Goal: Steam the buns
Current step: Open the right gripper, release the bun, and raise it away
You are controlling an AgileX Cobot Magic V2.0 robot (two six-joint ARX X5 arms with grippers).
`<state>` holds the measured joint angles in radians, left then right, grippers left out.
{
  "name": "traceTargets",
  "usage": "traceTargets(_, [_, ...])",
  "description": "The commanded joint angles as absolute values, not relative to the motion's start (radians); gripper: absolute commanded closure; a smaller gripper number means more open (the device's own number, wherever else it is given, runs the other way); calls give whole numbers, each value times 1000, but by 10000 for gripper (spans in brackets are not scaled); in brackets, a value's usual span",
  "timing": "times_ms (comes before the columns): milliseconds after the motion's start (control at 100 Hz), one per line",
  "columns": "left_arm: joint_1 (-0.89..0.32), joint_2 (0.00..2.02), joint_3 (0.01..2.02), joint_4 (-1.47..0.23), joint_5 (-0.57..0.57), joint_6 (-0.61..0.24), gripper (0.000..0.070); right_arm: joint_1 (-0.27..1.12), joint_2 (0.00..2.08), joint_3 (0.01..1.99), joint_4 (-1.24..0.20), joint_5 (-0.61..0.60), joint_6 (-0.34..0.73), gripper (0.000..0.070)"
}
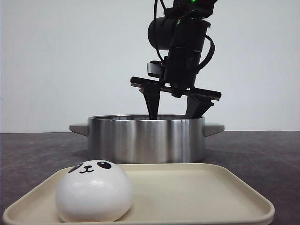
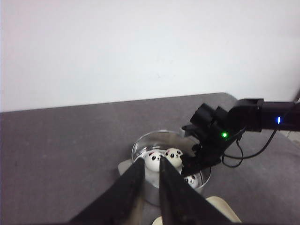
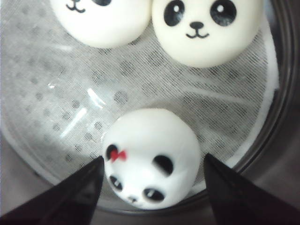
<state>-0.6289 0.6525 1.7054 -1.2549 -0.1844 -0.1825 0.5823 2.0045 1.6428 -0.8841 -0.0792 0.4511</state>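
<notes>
A steel pot [image 1: 145,140] stands mid-table. In the right wrist view three panda buns lie in it on a white cloth liner [image 3: 70,93]: two at the far side [image 3: 101,21] [image 3: 206,30] and one with a red bow [image 3: 150,140] by the wall. My right gripper [image 1: 173,115] reaches down into the pot. It is open, with one finger on each side of the bow bun [image 3: 152,164] and small gaps showing. A fourth bun [image 1: 93,192] sits on the cream tray [image 1: 197,187]. My left gripper [image 2: 151,163] hovers high above the tray side, nearly shut and empty.
The pot has side handles [image 1: 78,128] and its rim [image 2: 140,144] encloses the right fingers. The tray lies in front of the pot, its corner showing in the left wrist view [image 2: 220,208]. The dark grey tabletop [image 1: 262,150] surrounds both.
</notes>
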Motion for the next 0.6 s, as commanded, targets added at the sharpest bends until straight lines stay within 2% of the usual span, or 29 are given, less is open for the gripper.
traceTargets(0, [-635,662,1724,-1253,-186,-174,684,588,2020,1668,-877,-76,466,269])
traceTargets(170, [-635,662,1724,-1269,-186,-181,684,588,2020,1725,-864,-74,462,269])
traceTargets(290, [-635,662,1723,-1263,-186,-217,684,593,2017,1824,-866,-70,432,278])
traceTargets(330, [-635,664,1719,-1261,-183,-228,684,595,2011,1861,-870,-70,404,333])
traceTargets(470, [-635,666,1688,-1276,-166,-258,683,617,1941,1937,-867,8,311,700])
traceTargets(590, [-635,666,1631,-1288,-112,-309,683,650,1841,1937,-889,110,217,700])
